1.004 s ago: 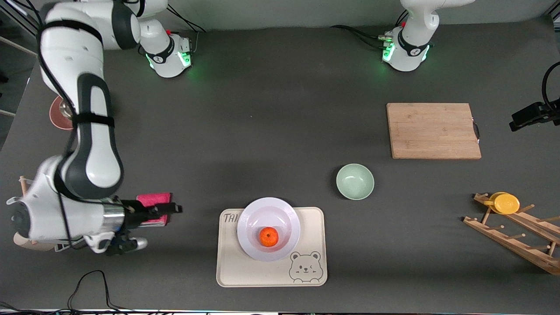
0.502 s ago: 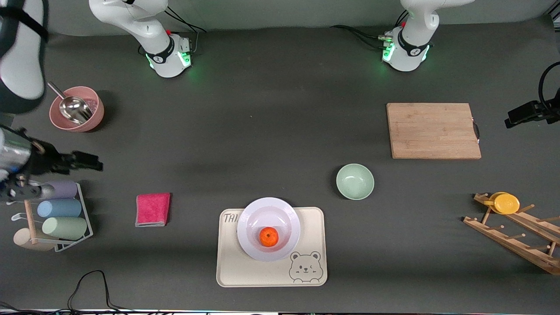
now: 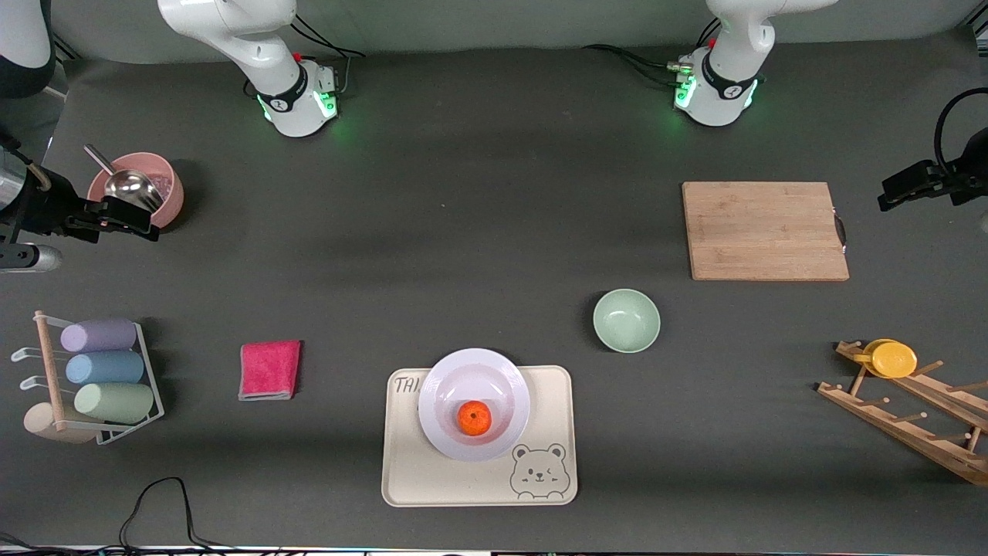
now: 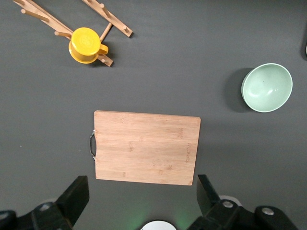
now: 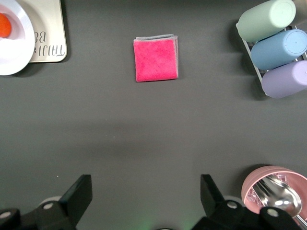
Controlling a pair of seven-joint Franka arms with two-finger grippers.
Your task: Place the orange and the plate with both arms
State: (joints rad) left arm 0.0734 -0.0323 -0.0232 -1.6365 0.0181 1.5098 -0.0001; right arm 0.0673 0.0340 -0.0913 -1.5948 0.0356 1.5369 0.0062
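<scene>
We see the orange (image 3: pixel 474 418) sitting in the plate (image 3: pixel 442 386), and the plate rests on the cream bear tray (image 3: pixel 417 479), nearer to the front camera than the green bowl (image 3: pixel 626 320). Our right hand (image 3: pixel 127 218) hangs wide and empty just beside the pink bowl (image 3: pixel 170 193) with its metal scoop (image 3: pixel 127 188). Our left hand (image 3: pixel 899 189) hangs wide and empty too, at the left arm's end of the worktop (image 3: pixel 478 232), beside the wooden board (image 3: pixel 764 230)
</scene>
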